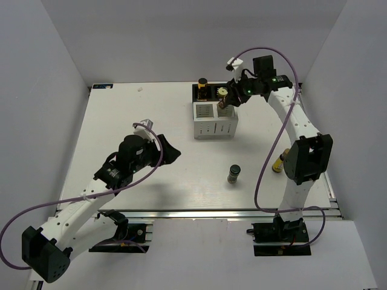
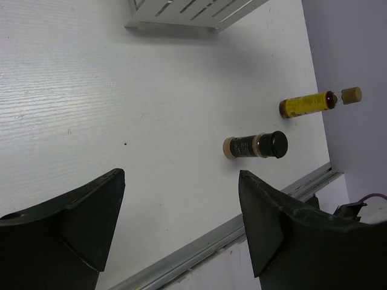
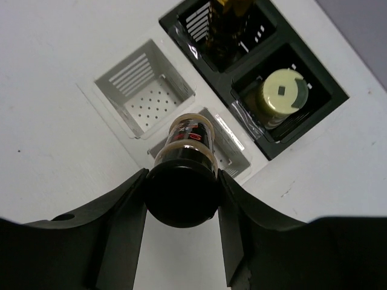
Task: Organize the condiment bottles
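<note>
The right gripper (image 3: 181, 179) is clenched on the black cap of a small spice bottle (image 3: 184, 151) near the middle of the bench's far edge. It holds the bottle over the right-hand cell of the white rack (image 3: 130, 77), just in front of the black rack (image 3: 331, 96), which already carries two bottles. The bottle looks rigid and light, probably glass or hard plastic, with smooth sides that could slip. The cap is the sensible hold, since it leaves the body free to drop into the cell. Its long axis runs near vertical, leaning slightly, cap up and base down toward the cell; I cannot tell whether the base has passed the rim. The left gripper (image 2: 181, 211) hangs released and empty over the bench's left half. Two bottles wait toward the near right corner — a dark-capped bottle (image 1: 234, 174) standing and a yellow bottle (image 1: 278, 163) also standing.
</note>
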Available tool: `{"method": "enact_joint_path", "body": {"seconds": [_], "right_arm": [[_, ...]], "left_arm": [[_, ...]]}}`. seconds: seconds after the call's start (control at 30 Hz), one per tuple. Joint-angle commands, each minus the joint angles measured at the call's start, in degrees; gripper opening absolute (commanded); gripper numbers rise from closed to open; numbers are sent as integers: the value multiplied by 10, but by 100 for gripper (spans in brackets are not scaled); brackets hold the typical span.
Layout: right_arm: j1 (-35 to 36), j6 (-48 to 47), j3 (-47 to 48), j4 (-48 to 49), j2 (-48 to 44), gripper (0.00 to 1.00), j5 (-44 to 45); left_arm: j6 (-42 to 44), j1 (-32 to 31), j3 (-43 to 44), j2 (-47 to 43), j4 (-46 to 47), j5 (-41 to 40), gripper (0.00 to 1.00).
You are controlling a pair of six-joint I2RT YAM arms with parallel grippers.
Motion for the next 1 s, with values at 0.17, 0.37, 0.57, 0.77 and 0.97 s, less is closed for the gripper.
{"method": "enact_joint_path", "body": {"seconds": [0.17, 0.37, 0.57, 0.77, 0.97], "right_arm": [[6, -12, 12, 15, 13, 4, 46], [15, -41, 26, -12, 45, 6, 94], [19, -53, 46, -34, 76, 10, 118], [28, -64, 47, -22, 90, 16, 142], [32, -67, 55, -17, 105, 33, 158]], "left_arm": [[-14, -6, -10, -20, -13, -9, 86], [-12, -6, -8, -10, -12, -8, 86], [-12, -6, -10, -9, -9, -8, 86], [-12, -6, -10, -10, -11, -8, 86], [-14, -6, -11, -15, -16, -11, 87]]}}
